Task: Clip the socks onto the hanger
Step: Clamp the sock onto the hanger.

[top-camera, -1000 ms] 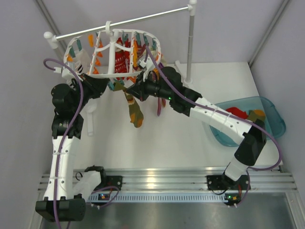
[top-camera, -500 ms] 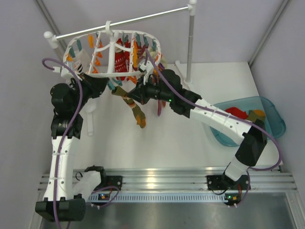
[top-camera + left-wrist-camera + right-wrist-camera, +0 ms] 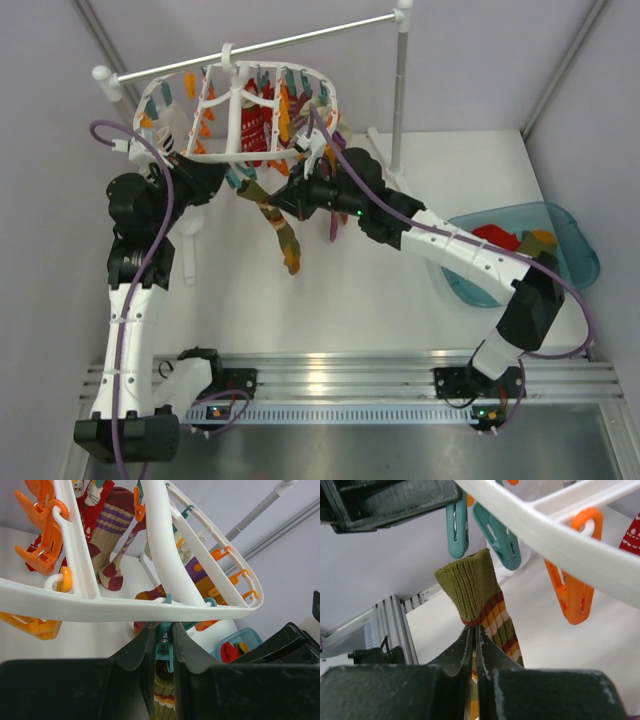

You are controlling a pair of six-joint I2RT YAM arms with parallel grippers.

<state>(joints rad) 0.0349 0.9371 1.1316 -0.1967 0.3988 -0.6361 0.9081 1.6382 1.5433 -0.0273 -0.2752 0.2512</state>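
Note:
The white oval hanger (image 3: pixel 330 100) hangs from the rod, with orange and teal clips on its rim (image 3: pixel 125 607). My left gripper (image 3: pixel 164 630) is shut on a teal clip (image 3: pixel 164 650) under that rim. My right gripper (image 3: pixel 474 630) is shut on one striped sock (image 3: pixel 470 587) just below its olive cuff. The cuff points up, its top edge just under the teal clip (image 3: pixel 456 530) and apart from it. From above, the sock (image 3: pixel 283 235) dangles beneath both grippers (image 3: pixel 272 198).
Red and striped socks (image 3: pixel 255 125) hang inside the hanger. An orange clip (image 3: pixel 572 595) hangs right of the cuff. The white stand's rod (image 3: pixel 300 40) and pole (image 3: pixel 398 90) rise behind. A blue tub (image 3: pixel 575 245) with more socks sits at the right.
My right gripper shifted a little down and right with the sock, whose toe end swung below. The left arm has stayed on the clip.

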